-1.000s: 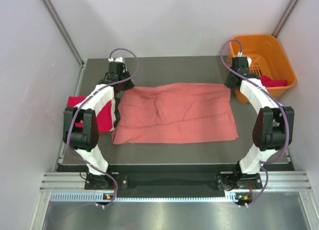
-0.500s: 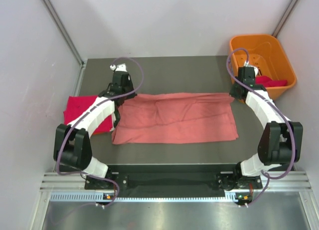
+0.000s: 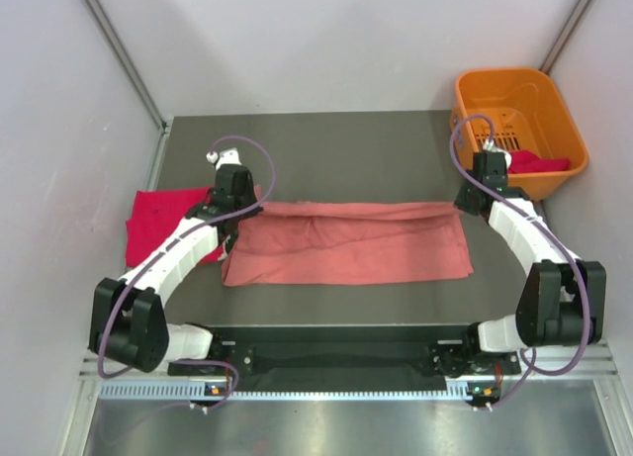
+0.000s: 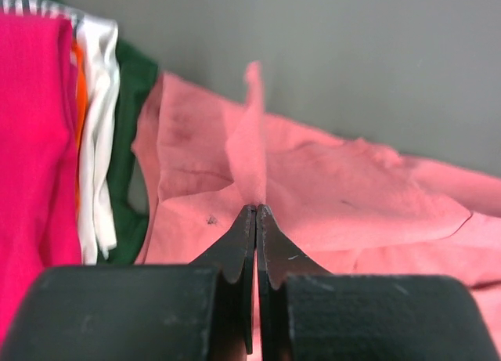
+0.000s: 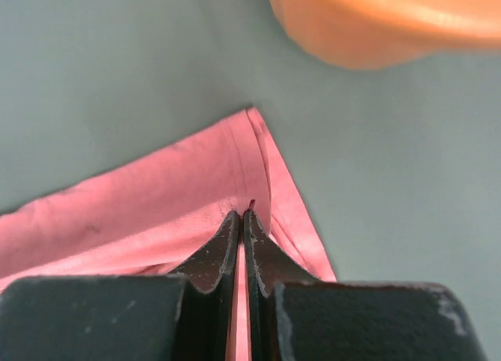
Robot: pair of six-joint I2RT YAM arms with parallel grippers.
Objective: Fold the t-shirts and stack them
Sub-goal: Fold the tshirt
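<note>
The salmon-pink t-shirt [image 3: 346,243] lies across the middle of the table, its far edge doubled over toward the near side. My left gripper [image 3: 249,201] is shut on its far left edge; the left wrist view shows the cloth [image 4: 329,212] pinched between the fingertips [image 4: 256,212]. My right gripper [image 3: 467,201] is shut on the far right edge, the cloth [image 5: 156,196] pinched at its tips [image 5: 243,216]. A stack with a magenta-red t-shirt [image 3: 158,219] on top lies at the left. The left wrist view shows its magenta [image 4: 31,142], orange, white [image 4: 98,126] and dark green [image 4: 129,157] layers.
The orange plastic basket [image 3: 534,90] stands at the far right corner with a red cloth [image 3: 539,162] inside; its wall shows in the right wrist view [image 5: 391,24]. Grey walls close in the table on three sides.
Both grippers have pulled the far edge of the salmon-pink shirt toward the near side, so the shirt now shows as a narrower band. The stack and the basket have not moved.
</note>
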